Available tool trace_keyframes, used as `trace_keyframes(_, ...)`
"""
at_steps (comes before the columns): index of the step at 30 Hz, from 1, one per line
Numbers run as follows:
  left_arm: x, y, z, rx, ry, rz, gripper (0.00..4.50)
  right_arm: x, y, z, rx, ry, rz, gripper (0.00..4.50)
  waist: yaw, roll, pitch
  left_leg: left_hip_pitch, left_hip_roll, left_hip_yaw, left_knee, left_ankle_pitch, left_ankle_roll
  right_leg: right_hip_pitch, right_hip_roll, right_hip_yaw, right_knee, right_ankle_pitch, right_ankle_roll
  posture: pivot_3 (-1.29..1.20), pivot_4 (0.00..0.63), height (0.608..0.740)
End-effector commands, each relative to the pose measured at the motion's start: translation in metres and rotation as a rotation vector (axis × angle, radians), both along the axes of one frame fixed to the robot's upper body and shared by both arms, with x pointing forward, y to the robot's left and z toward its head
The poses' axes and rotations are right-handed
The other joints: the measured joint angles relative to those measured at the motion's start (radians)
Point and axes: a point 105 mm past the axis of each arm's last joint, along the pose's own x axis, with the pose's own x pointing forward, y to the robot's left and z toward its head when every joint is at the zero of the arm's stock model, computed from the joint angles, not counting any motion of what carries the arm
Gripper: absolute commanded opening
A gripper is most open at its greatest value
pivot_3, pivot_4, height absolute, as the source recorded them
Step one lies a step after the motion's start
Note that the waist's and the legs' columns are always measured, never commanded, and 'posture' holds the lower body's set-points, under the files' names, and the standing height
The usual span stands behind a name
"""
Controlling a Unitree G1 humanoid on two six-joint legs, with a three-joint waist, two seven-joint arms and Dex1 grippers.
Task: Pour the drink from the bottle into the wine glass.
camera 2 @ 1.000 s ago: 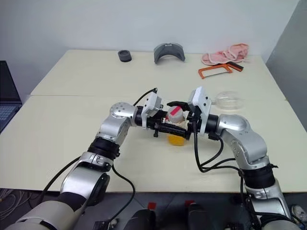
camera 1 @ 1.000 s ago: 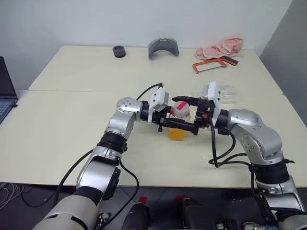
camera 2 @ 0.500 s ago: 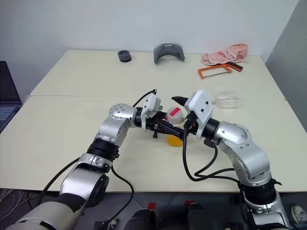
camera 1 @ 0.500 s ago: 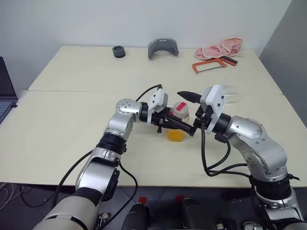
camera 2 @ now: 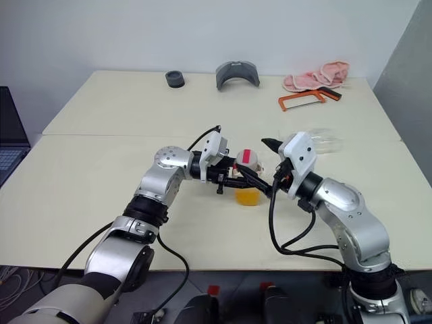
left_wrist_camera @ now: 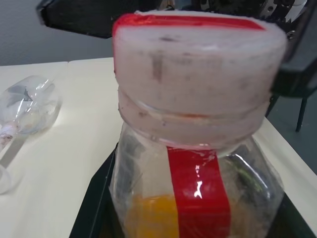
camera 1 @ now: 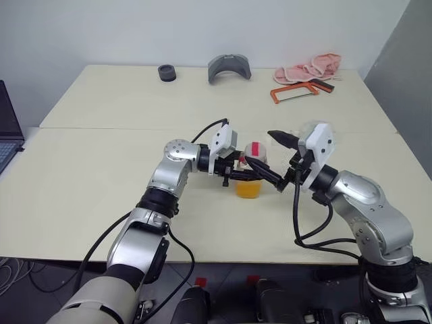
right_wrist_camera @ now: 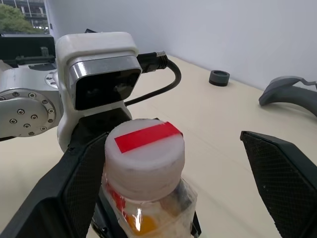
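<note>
The bottle (camera 1: pixel 248 177) stands low over the table with my left gripper (camera 1: pixel 240 175) shut on its body. Its red-and-white cap (right_wrist_camera: pixel 144 152) is on, and the orange drink (left_wrist_camera: pixel 151 213) fills the lower part. My right gripper (camera 1: pixel 259 148) is open, its fingers level with the cap, which lies between them untouched. The wine glass (camera 2: pixel 322 140) seems to lie on its side on the table behind my right wrist, and its bowl (left_wrist_camera: pixel 26 105) shows beside the bottle.
At the table's far edge are a black round piece (camera 1: pixel 167 72), a grey curved part (camera 1: pixel 229 67), a pink cloth (camera 1: pixel 309 67) and an orange hacksaw (camera 1: pixel 297 91). A laptop (camera 1: pixel 7 125) sits at the left edge.
My right gripper has drawn back to the right from the cap, staying open. The left gripper and bottle have stayed still.
</note>
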Motion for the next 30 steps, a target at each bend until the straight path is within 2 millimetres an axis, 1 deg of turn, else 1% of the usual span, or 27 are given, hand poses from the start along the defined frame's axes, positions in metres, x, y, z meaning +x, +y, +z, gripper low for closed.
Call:
trace_keyframes(1, -0.002, -0.001, 0.009, -0.019, -0.04, -0.016, 1.71, 0.001, -0.015, 0.012, 0.005, -0.049, -0.066, 4.5, 0.0, 0.0, 0.0, 0.0, 0.0, 0.0, 0.0, 0.0, 0.0, 0.0, 0.0, 0.0, 0.0, 0.0, 0.0, 0.0, 0.15, 0.74)
trace_keyframes(7, -0.001, 0.0, 0.009, -0.018, -0.039, -0.013, 1.71, -0.013, -0.011, 0.01, -0.004, -0.009, 0.014, 4.5, 0.001, 0.0, 0.0, 0.0, 0.0, 0.0, 0.0, 0.0, 0.0, 0.0, 0.0, 0.0, 0.0, 0.0, 0.0, 0.0, 0.15, 0.74)
trace_keyframes(15, 0.0, 0.001, 0.009, -0.019, -0.037, -0.008, 1.71, -0.016, -0.015, 0.011, -0.013, 0.01, 0.032, 4.5, 0.0, 0.0, 0.0, 0.0, 0.0, 0.0, 0.0, 0.0, 0.0, 0.0, 0.0, 0.0, 0.0, 0.0, 0.0, 0.0, 0.15, 0.74)
trace_keyframes(16, 0.0, 0.001, 0.009, -0.019, -0.037, -0.007, 1.71, -0.019, -0.015, 0.011, -0.017, 0.016, 0.049, 4.5, 0.001, 0.0, 0.0, 0.0, 0.0, 0.0, 0.0, 0.0, 0.0, 0.0, 0.0, 0.0, 0.0, 0.0, 0.0, 0.0, 0.15, 0.74)
trace_keyframes(18, 0.0, 0.001, 0.01, -0.02, -0.037, -0.005, 1.71, -0.025, -0.013, 0.011, -0.024, 0.027, 0.088, 4.5, 0.001, 0.0, 0.0, 0.0, 0.0, 0.0, 0.0, 0.0, 0.0, 0.0, 0.0, 0.0, 0.0, 0.0, 0.0, 0.0, 0.15, 0.74)
trace_keyframes(20, 0.0, 0.001, 0.01, -0.02, -0.037, -0.003, 1.71, -0.033, -0.005, 0.014, -0.031, 0.022, 0.136, 4.5, 0.001, 0.0, 0.0, 0.0, 0.0, 0.0, 0.0, 0.0, 0.0, 0.0, 0.0, 0.0, 0.0, 0.0, 0.0, 0.0, 0.15, 0.74)
trace_keyframes(21, 0.0, 0.002, 0.01, -0.02, -0.037, -0.002, 1.71, -0.033, -0.002, 0.017, -0.03, 0.008, 0.141, 4.5, 0.0, 0.0, 0.0, 0.0, 0.0, 0.0, 0.0, 0.0, 0.0, 0.0, 0.0, 0.0, 0.0, 0.0, 0.0, 0.0, 0.15, 0.74)
trace_keyframes(26, 0.0, 0.001, 0.01, -0.02, -0.038, -0.005, 1.71, -0.019, 0.018, 0.023, -0.043, -0.1, 0.075, 4.5, -0.002, 0.0, 0.0, 0.001, 0.0, 0.001, 0.0, 0.0, 0.0, 0.0, 0.002, 0.0, 0.0, 0.0, 0.0, 0.0, 0.15, 0.74)
trace_keyframes(30, 0.0, 0.0, 0.01, -0.019, -0.038, -0.008, 1.71, -0.009, 0.026, 0.023, -0.04, -0.132, 0.035, 4.5, -0.001, 0.0, 0.0, 0.0, 0.0, 0.0, 0.0, 0.0, 0.0, 0.0, 0.001, 0.0, 0.0, 0.0, 0.0, 0.0, 0.15, 0.74)
